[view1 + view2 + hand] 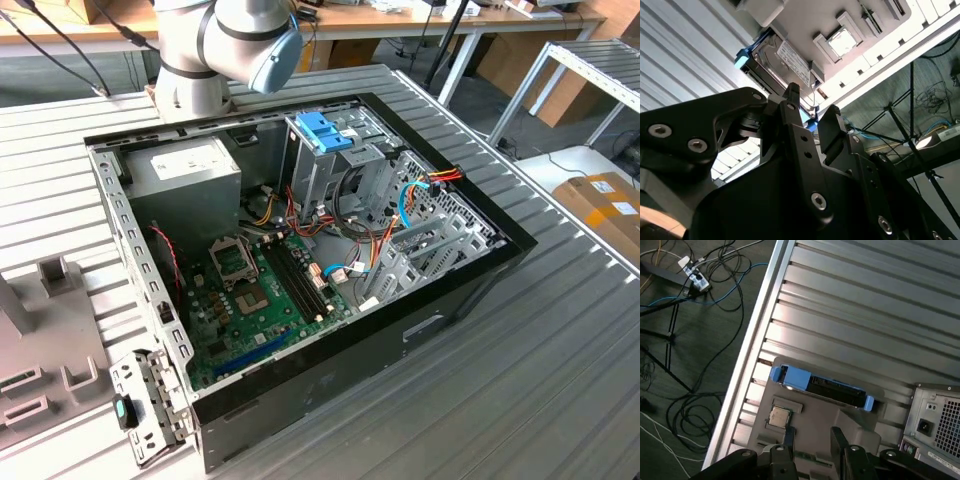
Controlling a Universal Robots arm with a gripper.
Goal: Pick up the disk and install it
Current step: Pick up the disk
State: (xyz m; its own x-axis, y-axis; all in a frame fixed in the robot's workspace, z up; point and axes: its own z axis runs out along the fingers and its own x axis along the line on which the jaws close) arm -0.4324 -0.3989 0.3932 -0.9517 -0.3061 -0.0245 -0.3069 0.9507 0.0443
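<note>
Metal, plastic and paper
The disk (777, 62) has a shiny metal casing, white paper label (792, 61) and blue plastic bracket (790, 377); the table (865, 300) is ribbed matt metal.

Blue-edged disk (821, 387) in a grey holder (815, 416) on the slatted table (865, 315), gripper (812, 434) near, fingers apart

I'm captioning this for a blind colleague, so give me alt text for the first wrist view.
The open gripper hangs over a grey holder tray on the ribbed metal table, where the disk sits in its blue bracket. A computer case stands beside the tray, and cables lie on the floor.
</note>
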